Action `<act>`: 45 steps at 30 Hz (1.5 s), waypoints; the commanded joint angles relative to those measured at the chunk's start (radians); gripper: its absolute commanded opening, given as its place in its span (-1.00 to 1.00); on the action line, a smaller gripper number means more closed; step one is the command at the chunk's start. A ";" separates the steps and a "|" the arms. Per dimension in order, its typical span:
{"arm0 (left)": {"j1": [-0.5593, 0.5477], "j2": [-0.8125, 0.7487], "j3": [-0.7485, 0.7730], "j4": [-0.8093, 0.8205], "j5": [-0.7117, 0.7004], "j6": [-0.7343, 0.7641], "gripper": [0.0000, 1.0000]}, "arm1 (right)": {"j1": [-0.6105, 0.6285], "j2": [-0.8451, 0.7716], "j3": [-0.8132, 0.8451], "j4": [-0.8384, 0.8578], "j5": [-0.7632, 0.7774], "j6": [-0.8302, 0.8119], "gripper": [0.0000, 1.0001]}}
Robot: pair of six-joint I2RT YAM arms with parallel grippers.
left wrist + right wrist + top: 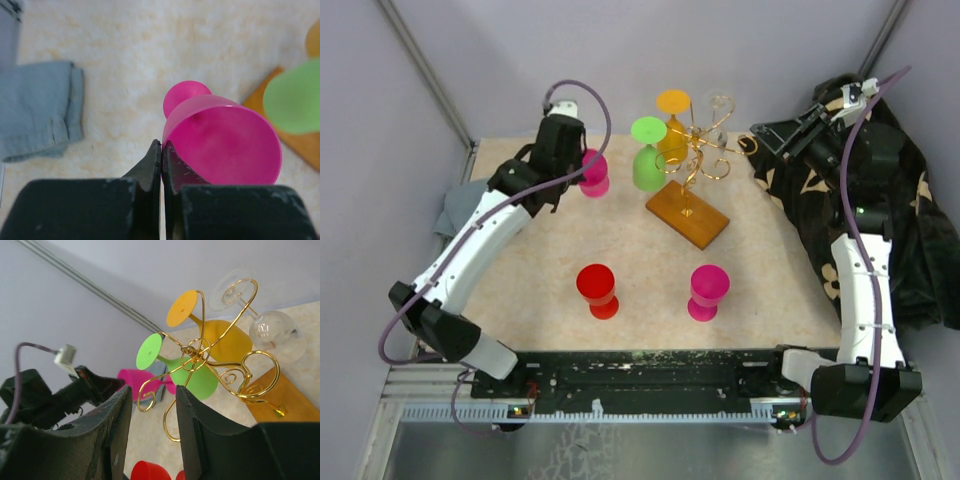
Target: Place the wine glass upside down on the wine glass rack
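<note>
A pink wine glass (594,174) is held tilted above the back left of the table. My left gripper (582,160) is shut on its rim. In the left wrist view one finger is outside the pink wine glass (225,145) and the other inside, with the left gripper (162,145) pinching the wall. The gold wire wine glass rack (698,160) rises from its amber base (687,213) and carries a green (646,160), an orange (672,125) and a clear glass (718,115) upside down. My right gripper (755,140) hangs open and empty just right of the rack (200,355).
A red glass (597,290) and a magenta glass (708,291) stand upright near the front. A grey-blue cloth (455,210) lies at the left edge. A black patterned cloth (910,220) covers the right side.
</note>
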 commanded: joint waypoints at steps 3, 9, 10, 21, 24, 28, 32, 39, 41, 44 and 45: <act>-0.004 -0.073 0.139 0.245 -0.207 0.110 -1.00 | -0.009 -0.049 -0.017 0.084 -0.016 0.022 -0.19; -0.006 -0.099 0.199 0.430 -0.200 0.158 -1.00 | -0.007 -0.063 -0.027 0.100 -0.020 0.028 -0.19; -0.006 -0.111 0.188 0.469 -0.166 0.161 -1.00 | -0.008 -0.066 -0.030 0.107 -0.020 0.031 -0.19; -0.004 -0.196 0.110 0.722 0.368 -0.041 -1.00 | -0.008 -0.061 -0.032 0.156 -0.047 0.048 -0.20; -0.002 -0.197 0.100 0.776 0.524 -0.109 -1.00 | -0.008 -0.059 -0.035 0.163 -0.050 0.051 -0.19; 0.019 -0.180 0.106 0.825 0.758 -0.174 -1.00 | -0.008 -0.050 -0.044 0.208 -0.075 0.071 -0.19; 0.094 -0.159 0.094 0.894 0.971 -0.299 -1.00 | -0.008 -0.038 -0.054 0.275 -0.112 0.105 -0.20; 0.243 -0.146 -0.014 1.166 1.233 -0.605 -1.00 | -0.008 0.005 -0.109 0.558 -0.208 0.289 -0.19; 0.273 -0.134 -0.046 1.271 1.297 -0.697 -1.00 | -0.007 0.030 -0.132 0.700 -0.239 0.415 -0.19; 0.293 -0.108 -0.076 1.404 1.366 -0.810 -1.00 | -0.006 0.071 -0.137 0.876 -0.272 0.548 -0.19; 0.296 -0.096 -0.081 1.449 1.388 -0.855 -1.00 | -0.005 0.085 -0.129 0.924 -0.283 0.585 -0.19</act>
